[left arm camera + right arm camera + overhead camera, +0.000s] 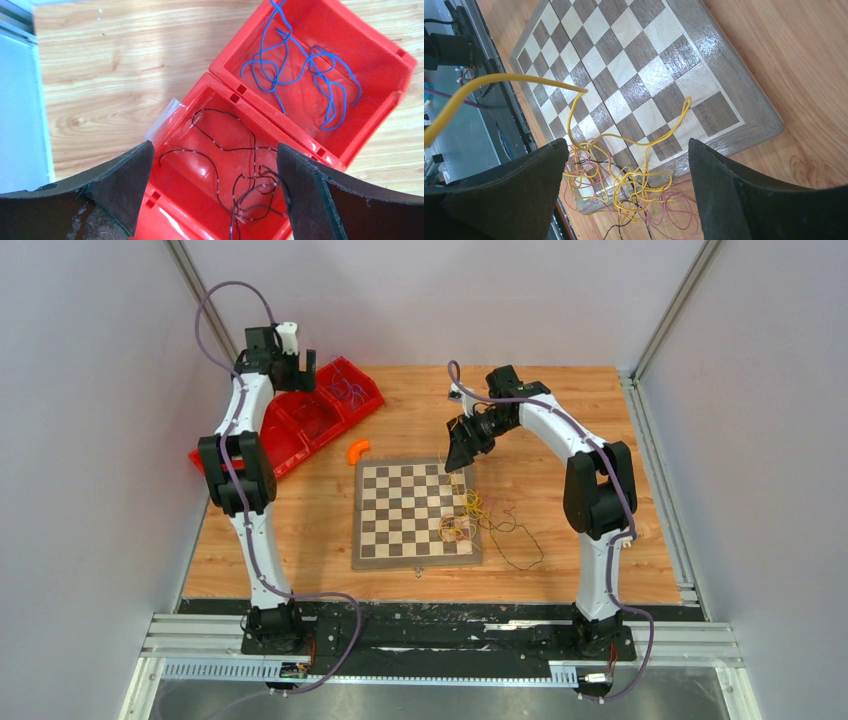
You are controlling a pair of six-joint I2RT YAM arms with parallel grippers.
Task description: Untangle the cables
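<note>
The unsorted cables sit as a loose tangle (463,523) at the right edge of the chessboard (400,510), mostly yellow loops with a thin pink wire (679,220) threaded through them and spilling onto the table (300,530). A black cable (252,187) and a blue cable (314,51) lie apart in separate compartments of the red bin (380,55). The main risk, I judge, is the long yellow strand (499,82) that rises from the knot and leaves the right wrist view on the left. Whether it hangs on the arm cannot be told; if it does, any lift would drag the whole clump and tighten it. The right gripper (629,145) hovers above the tangle with jaws spread and empty, and closing there could pinch yellow and pink together. The left gripper (215,146), released and empty over the bin, could snag the black cable when it pulls away.
</note>
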